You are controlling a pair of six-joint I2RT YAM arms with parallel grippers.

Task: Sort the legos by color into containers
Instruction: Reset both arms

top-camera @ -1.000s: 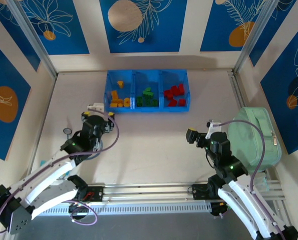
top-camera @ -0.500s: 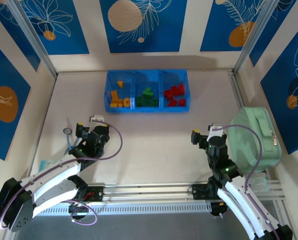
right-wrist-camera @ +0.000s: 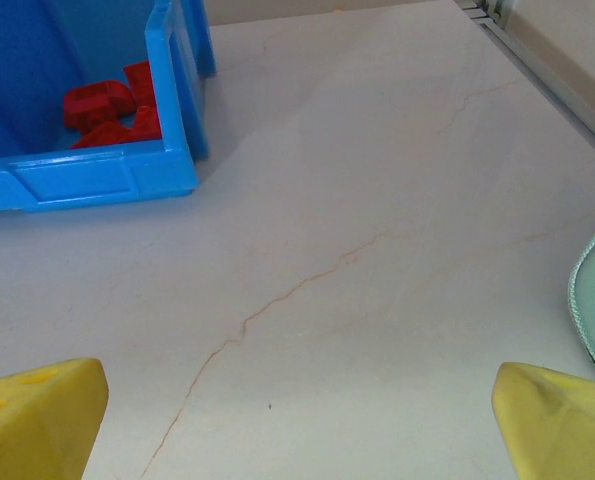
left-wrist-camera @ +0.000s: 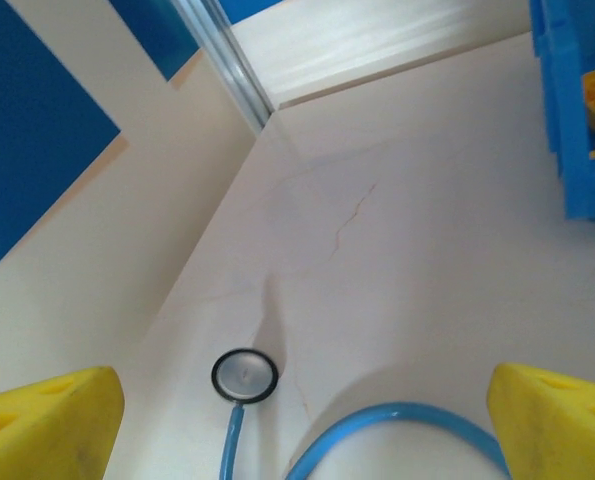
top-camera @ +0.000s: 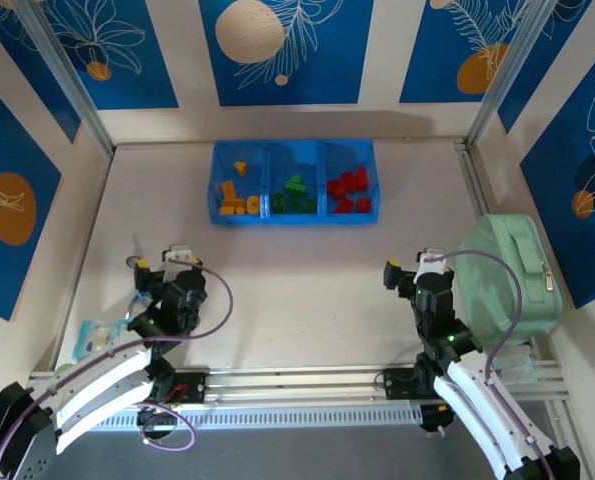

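Observation:
The containers are three compartments of one blue tray [top-camera: 295,219] at the back centre. Yellow-orange legos [top-camera: 235,195] lie in the left one, green legos [top-camera: 294,195] in the middle one and red legos [top-camera: 347,192] in the right one. My left gripper [top-camera: 162,262] stands open over the near left of the table, far from the tray. Between its yellow fingertips in the left wrist view, the left gripper [left-wrist-camera: 305,415] holds nothing. My right gripper [top-camera: 412,266] is open at the near right. The right gripper [right-wrist-camera: 302,405] shows bare table, with red legos [right-wrist-camera: 107,108] behind the tray wall [right-wrist-camera: 97,180].
A stethoscope lies under the left gripper, its round chest piece [left-wrist-camera: 244,375] and blue tube [left-wrist-camera: 407,412] on the table. A mint-green zippered case [top-camera: 507,275] sits at the right edge beside the right arm. A small packet [top-camera: 97,335] lies at the near left.
My left arm has drawn back from the tray toward the near left, and its jaws have widened a little. The right arm pulled back slightly, then stayed put.

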